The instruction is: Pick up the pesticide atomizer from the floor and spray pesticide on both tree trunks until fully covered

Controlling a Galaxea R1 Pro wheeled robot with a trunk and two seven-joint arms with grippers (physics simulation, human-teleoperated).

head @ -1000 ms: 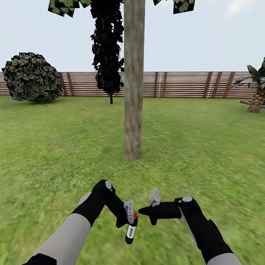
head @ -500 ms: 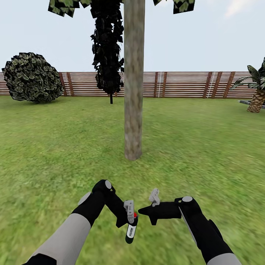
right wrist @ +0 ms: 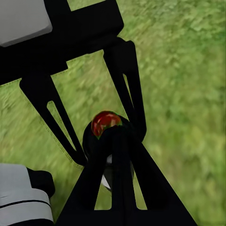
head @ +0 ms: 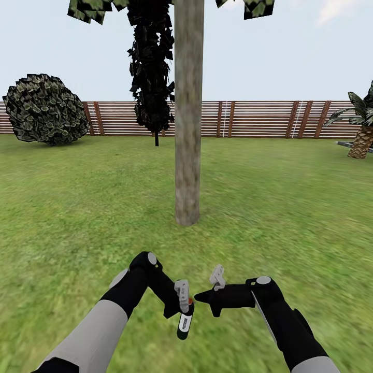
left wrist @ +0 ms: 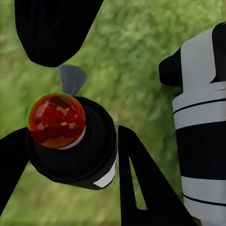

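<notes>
One thick pale grey-brown tree trunk [head: 187, 129] rises from the lawn straight ahead of me, and I make out no whitish speckles on its bark. My left gripper [head: 182, 301] is shut on the pesticide atomizer [head: 185, 322], a small dark can with a red top hanging over the grass. In the left wrist view the atomizer [left wrist: 70, 141] sits between the black fingers [left wrist: 136, 188]. My right gripper [head: 199, 296] is shut just beside it. In the right wrist view the right gripper [right wrist: 117, 139] has its tip close to the atomizer's red top [right wrist: 106, 123].
A brown slatted fence [head: 259, 119] closes the far side of the green lawn [head: 290, 207]. A round bush [head: 45, 109] stands at the back left, a dark thin-trunked tree [head: 151, 77] behind the trunk, and a palm-like plant [head: 362, 129] at the right edge.
My left gripper and the atomizer have risen very slightly, and less of the red top shows. The right arm, the tree and the view have not shifted.
</notes>
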